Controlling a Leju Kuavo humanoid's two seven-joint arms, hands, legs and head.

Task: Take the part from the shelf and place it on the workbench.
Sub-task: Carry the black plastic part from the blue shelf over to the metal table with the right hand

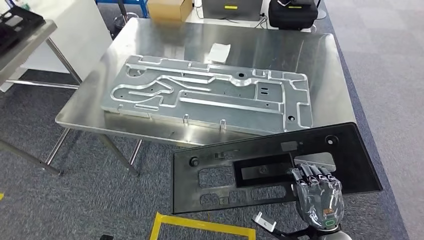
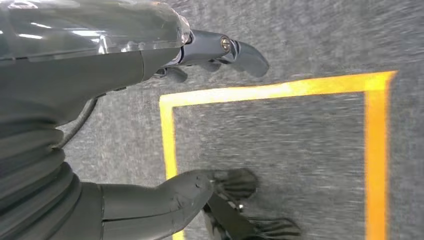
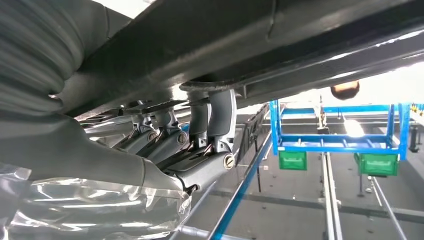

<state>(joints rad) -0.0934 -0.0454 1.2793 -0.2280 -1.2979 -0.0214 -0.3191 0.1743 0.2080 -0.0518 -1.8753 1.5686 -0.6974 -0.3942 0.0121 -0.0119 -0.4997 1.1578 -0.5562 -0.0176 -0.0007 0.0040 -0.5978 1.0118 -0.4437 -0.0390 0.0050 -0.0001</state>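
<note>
Right hand [image 1: 318, 192] carrying black part [image 1: 260, 167] at table [image 1: 320, 55] edge.
Fingers [image 1: 311, 172] hooked over the part's cutout rim, gripping it; part spreads out flat around them. Beyond fingertips: silver machined plate [image 1: 210, 92], paper scrap [image 1: 218, 51]. Left hand [image 2: 200, 120] over carpet and yellow tape [image 2: 280, 90], fingers spread, holding nothing.

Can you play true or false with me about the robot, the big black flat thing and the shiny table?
1. The right hand holds the flat black plastic panel with cut-out holes. True.
2. The black panel lies fully on the shiny steel workbench. False: it is held at the near edge, mostly over the carpet.
3. A silver metal plate with raised ridges lies on the workbench. True.
4. The left hand grips the black panel too. False: it hangs empty over grey carpet with yellow tape.
5. A white paper scrap lies on the workbench. True.
</note>
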